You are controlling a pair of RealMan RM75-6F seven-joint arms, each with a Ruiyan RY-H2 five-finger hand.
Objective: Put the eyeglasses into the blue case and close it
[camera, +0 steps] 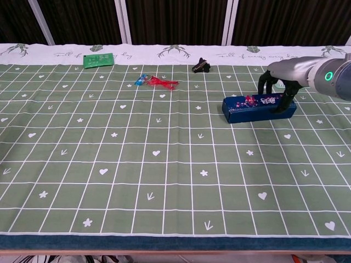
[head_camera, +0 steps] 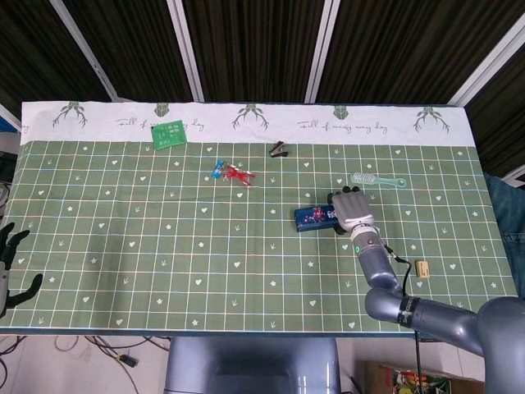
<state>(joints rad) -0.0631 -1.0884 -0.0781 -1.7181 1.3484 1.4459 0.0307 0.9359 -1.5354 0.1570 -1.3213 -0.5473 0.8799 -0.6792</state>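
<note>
The eyeglasses (head_camera: 232,172) (camera: 157,81), red with a blue part, lie folded on the green cloth at centre-left, far from both hands. The blue case (head_camera: 314,217) (camera: 256,108), with a printed lid, lies closed to their right. My right hand (head_camera: 350,209) (camera: 276,87) arches over the case's right end, fingers behind it and the thumb down its front, gripping it. My left hand (head_camera: 10,267) hovers at the table's near left corner, fingers spread and empty; the chest view does not show it.
At the back left lies a green card (head_camera: 168,134) (camera: 98,59). A black clip (head_camera: 279,149) (camera: 201,67) sits behind the case, a teal hairbrush (head_camera: 376,179) to its right, and a small tan block (head_camera: 423,268) near the front right edge.
</note>
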